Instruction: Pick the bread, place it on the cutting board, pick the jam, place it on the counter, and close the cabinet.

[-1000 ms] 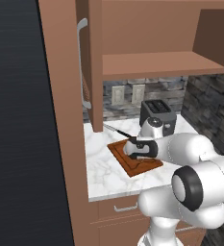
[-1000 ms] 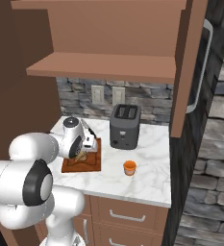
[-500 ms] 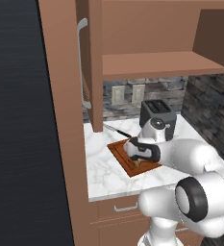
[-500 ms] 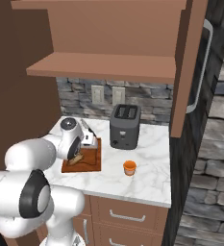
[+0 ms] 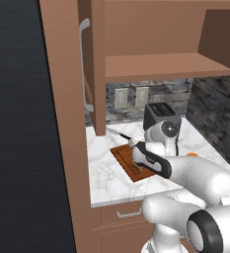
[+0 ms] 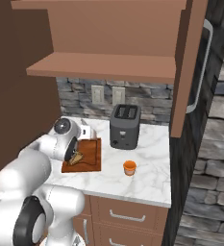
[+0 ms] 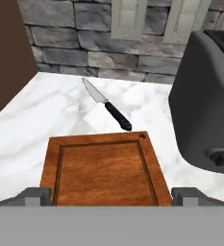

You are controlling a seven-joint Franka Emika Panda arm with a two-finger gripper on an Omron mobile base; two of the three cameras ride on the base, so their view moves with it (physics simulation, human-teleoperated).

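Note:
The cutting board (image 6: 87, 154) lies on the counter (image 6: 147, 178), left of the toaster. The bread (image 6: 76, 157), a small tan lump, rests on the board's near part, right under my hand; it is also visible as the tan lump (image 5: 138, 168). My gripper (image 7: 112, 196) hangs low over the cutting board (image 7: 104, 170) and is open, its fingertips (image 7: 36, 196) wide apart with nothing between them. The gripper (image 5: 135, 159) points forward, toward the board's far part. The orange jam (image 6: 129, 167) stands on the counter, right of the board. The cabinet doors (image 6: 190, 72) stand open.
A dark toaster (image 6: 125, 126) stands just right of the board, close to my hand. A black-handled knife (image 7: 107, 105) lies on the marble behind the board. The open left cabinet door (image 5: 67, 99) juts out over the counter's left end. A stone backsplash with two outlets closes the back.
My hand has shifted slightly left over the board, and the elbow has swung lower and nearer the cameras. The bread has shifted a little left and nearer on the board; the jam and board have stayed put.

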